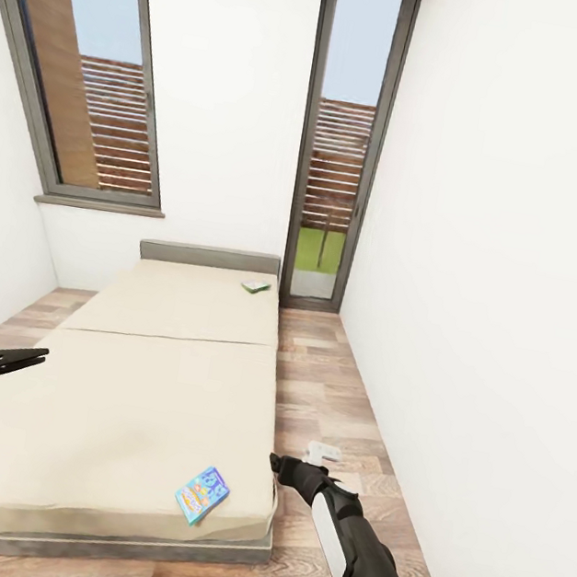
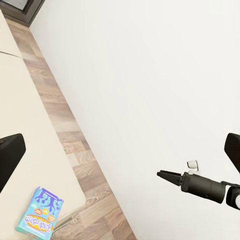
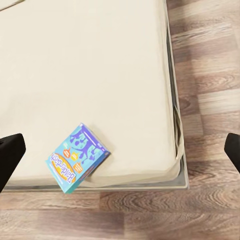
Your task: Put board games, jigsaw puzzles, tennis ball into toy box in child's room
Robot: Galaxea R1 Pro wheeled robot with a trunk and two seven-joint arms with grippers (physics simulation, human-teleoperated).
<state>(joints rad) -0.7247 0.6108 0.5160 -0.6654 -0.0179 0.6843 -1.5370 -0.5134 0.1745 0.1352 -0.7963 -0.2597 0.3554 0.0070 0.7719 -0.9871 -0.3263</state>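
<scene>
The narrow white-walled room held a low bed [image 1: 120,411]; a blue board game [image 1: 202,494] lay at its near corner, a second game [image 1: 255,286] near the headboard; the right gripper [image 1: 279,463], open and empty, hovered beside the bed; the left gripper [image 1: 36,355] likewise; collecting the near game looked next.

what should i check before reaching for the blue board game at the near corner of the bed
1. Blue board game visible, lying flat near the bed's corner: ok.
2. Nothing on top of it: ok.
3. Right gripper empty: ok.
4. Right gripper jaws open enough: ok.
5. Gripper over the game: not ok, it hangs beside the bed over the floor.
6. Left gripper out of the way: ok.
</scene>
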